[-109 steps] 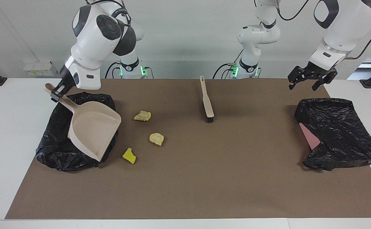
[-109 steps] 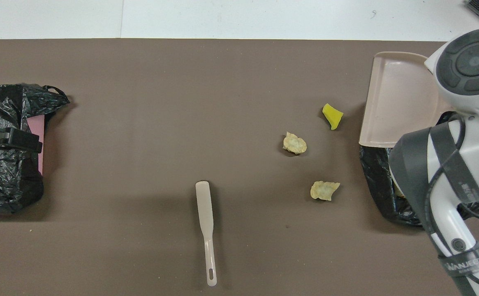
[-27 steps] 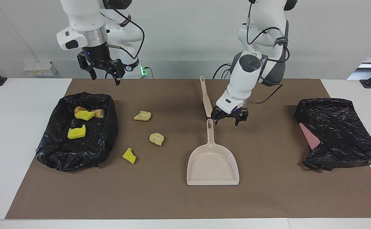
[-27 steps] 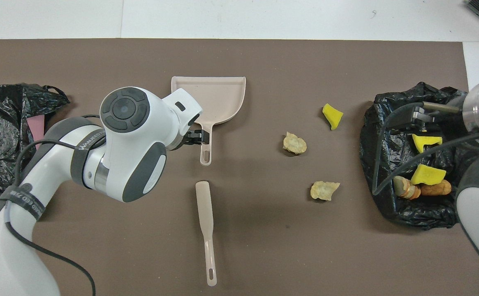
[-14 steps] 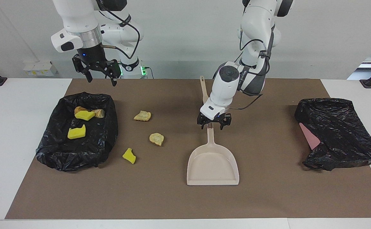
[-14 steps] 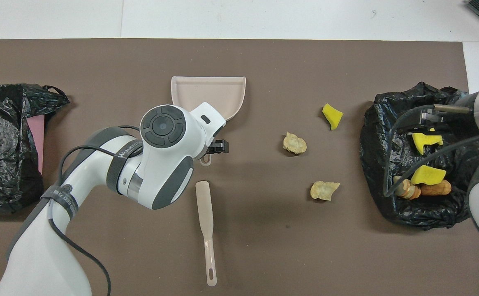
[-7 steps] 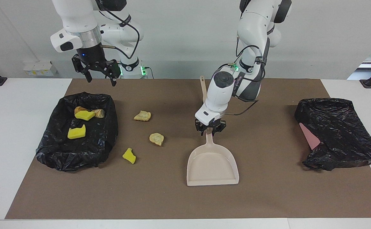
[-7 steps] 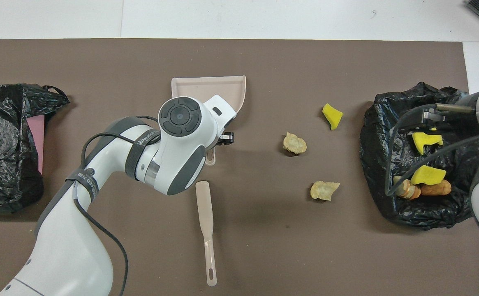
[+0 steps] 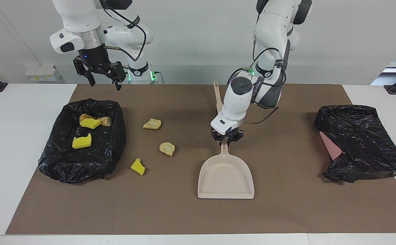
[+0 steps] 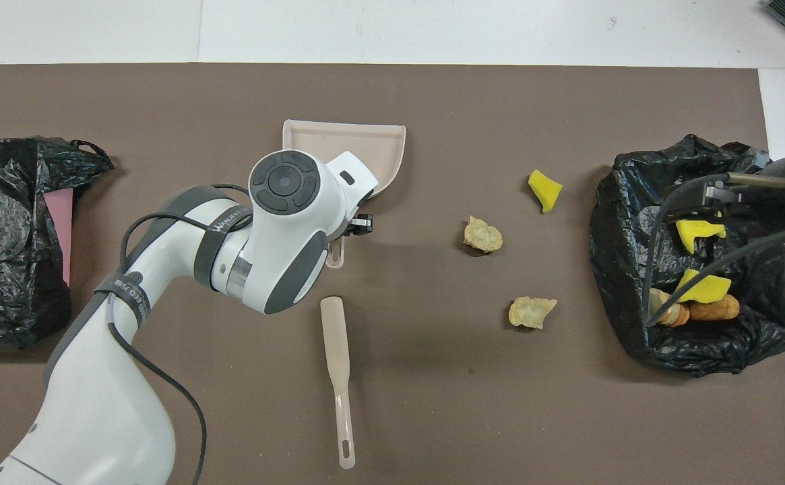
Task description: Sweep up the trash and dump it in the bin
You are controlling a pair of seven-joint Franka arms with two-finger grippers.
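The beige dustpan [image 9: 225, 178] [image 10: 345, 143] lies on the brown mat with its handle toward the robots. My left gripper [image 9: 226, 139] is shut on that handle; in the overhead view its wrist hides the grip. Loose trash lies between dustpan and bin: two tan lumps [image 9: 152, 124] [image 9: 167, 148] [image 10: 482, 236] [image 10: 531, 312] and a yellow bit [image 9: 138, 166] [image 10: 544, 189]. The bin, lined with a black bag [image 9: 51, 163] [image 10: 618, 222], holds several yellow and tan pieces at the right arm's end. My right gripper [image 9: 103, 79] hangs open and empty high over the bin.
A beige brush [image 10: 338, 364] [image 9: 216, 95] lies on the mat nearer to the robots than the dustpan, partly covered by the left arm in the facing view. A second black bag [image 9: 361, 143] [image 10: 8, 236] with something pink in it lies at the left arm's end.
My left gripper came down over the dustpan's handle and shut on it, and the pan now lies in the middle of the mat, no longer over the bin. The right gripper drifted a little toward the middle of the table.
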